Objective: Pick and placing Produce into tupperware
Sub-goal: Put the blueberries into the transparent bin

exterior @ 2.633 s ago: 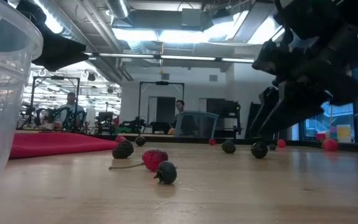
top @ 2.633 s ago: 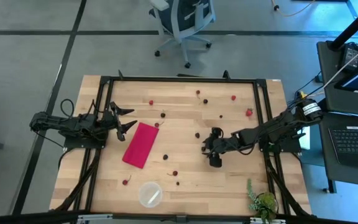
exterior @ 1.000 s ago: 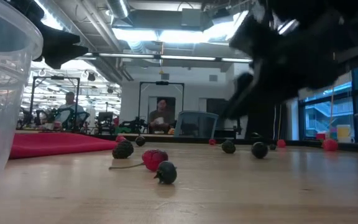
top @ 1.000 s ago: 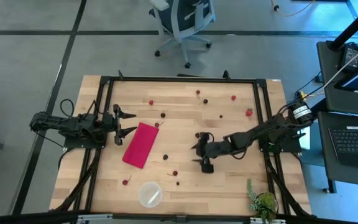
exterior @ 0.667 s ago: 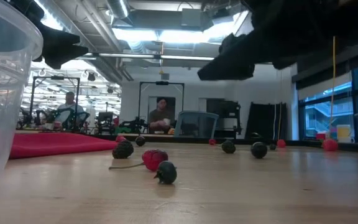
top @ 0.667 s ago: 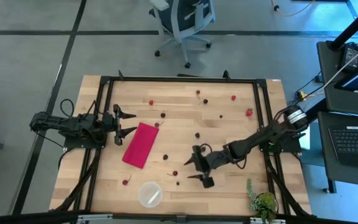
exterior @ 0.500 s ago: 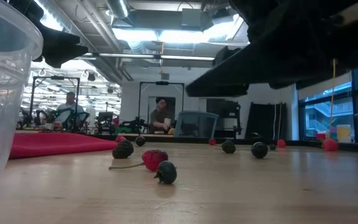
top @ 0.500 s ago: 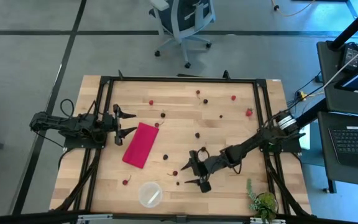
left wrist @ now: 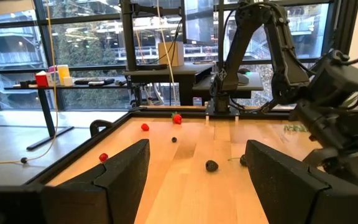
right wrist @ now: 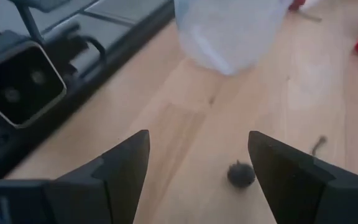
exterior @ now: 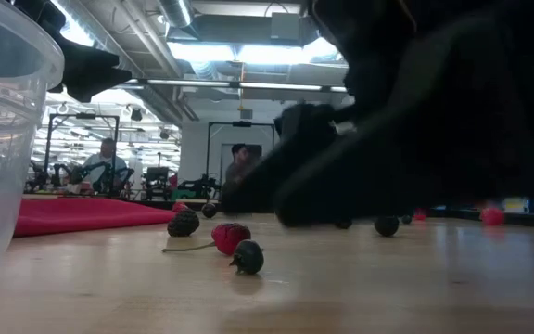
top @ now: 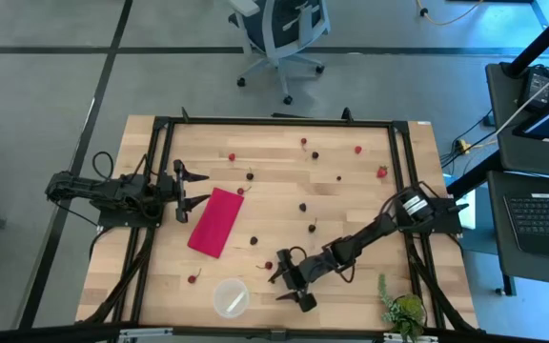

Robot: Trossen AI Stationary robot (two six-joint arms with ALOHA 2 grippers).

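A: Once the right arm had swung from mid-table toward the near edge, where did the right gripper [top: 292, 283] end up?

B: It stood low over the wood just beside the tupperware [top: 230, 296], which sat near the front edge and looked empty. The fingers were spread, with nothing between them; in the right wrist view one dark blueberry [right wrist: 240, 174] lay on the wood between the fingers, the clear cup [right wrist: 229, 28] just beyond.

A: Had any produce moved?

B: None that could be seen. A dark blueberry [exterior: 247, 257] and a red cherry [exterior: 230, 236] lay together close to the low camera, and other fruits remained scattered across the far half of the table [top: 351, 181].

A: And the left gripper [top: 191, 188]?

B: Unchanged: fingers spread, parked at the left side just beside the magenta cloth [top: 215, 221].

A: Meaning for the task?

B: Judged: the reach had been redirected to a blueberry near the cup, so the carry would be short; the grasp was not yet made
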